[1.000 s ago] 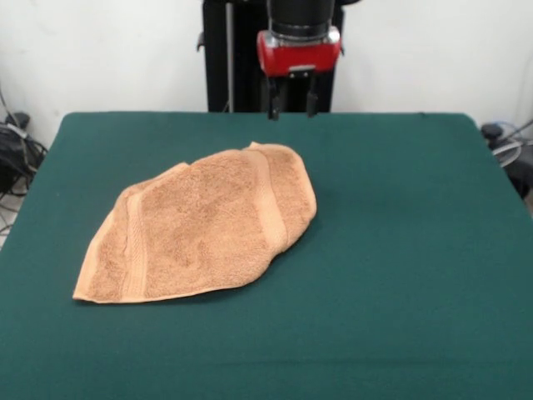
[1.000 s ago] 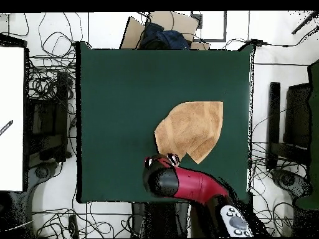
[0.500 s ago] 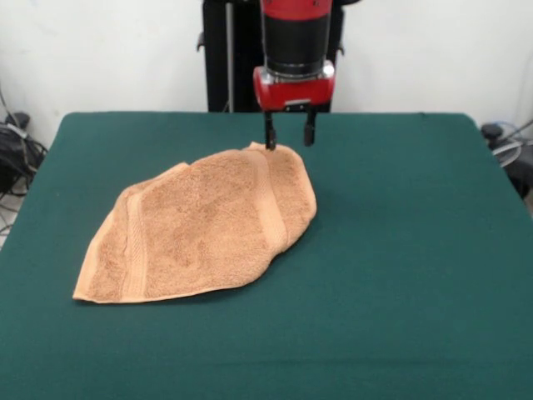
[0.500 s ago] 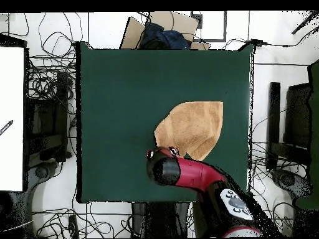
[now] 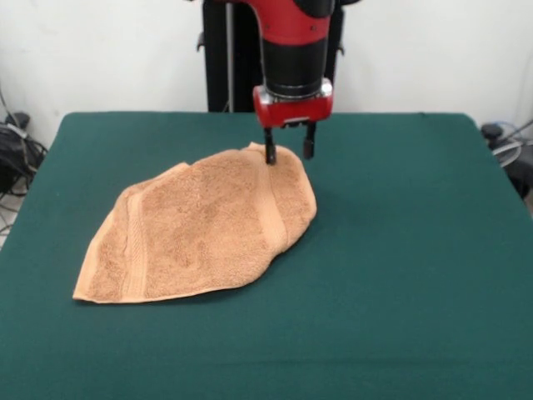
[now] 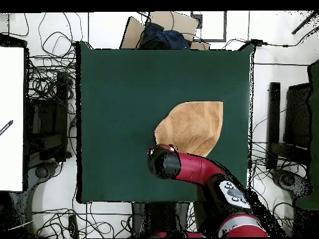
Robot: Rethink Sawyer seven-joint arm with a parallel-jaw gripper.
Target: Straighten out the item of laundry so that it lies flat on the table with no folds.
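The orange-tan towel [image 5: 200, 225] lies folded over on itself on the green table [image 5: 416, 250], left of centre in the front view. A woven band runs down its right part and another along its left edge. In the overhead view the towel [image 6: 190, 127] sits right of centre. My gripper [image 5: 288, 152] is open and empty. It hangs over the towel's far corner, its right fingertip above the cloth there and its left one beyond the towel's edge. In the overhead view the red arm covers the gripper [image 6: 163, 151] at the towel's lower left corner.
The black pedestal [image 5: 229, 58] stands behind the table's far edge. Cables and equipment [image 6: 50, 118] lie around the table in the overhead view. A dark bundle on a cardboard piece [image 6: 163, 34] sits beyond the table's top edge.
My gripper has come almost straight down over the towel's far corner, staying open. The towel has not moved.
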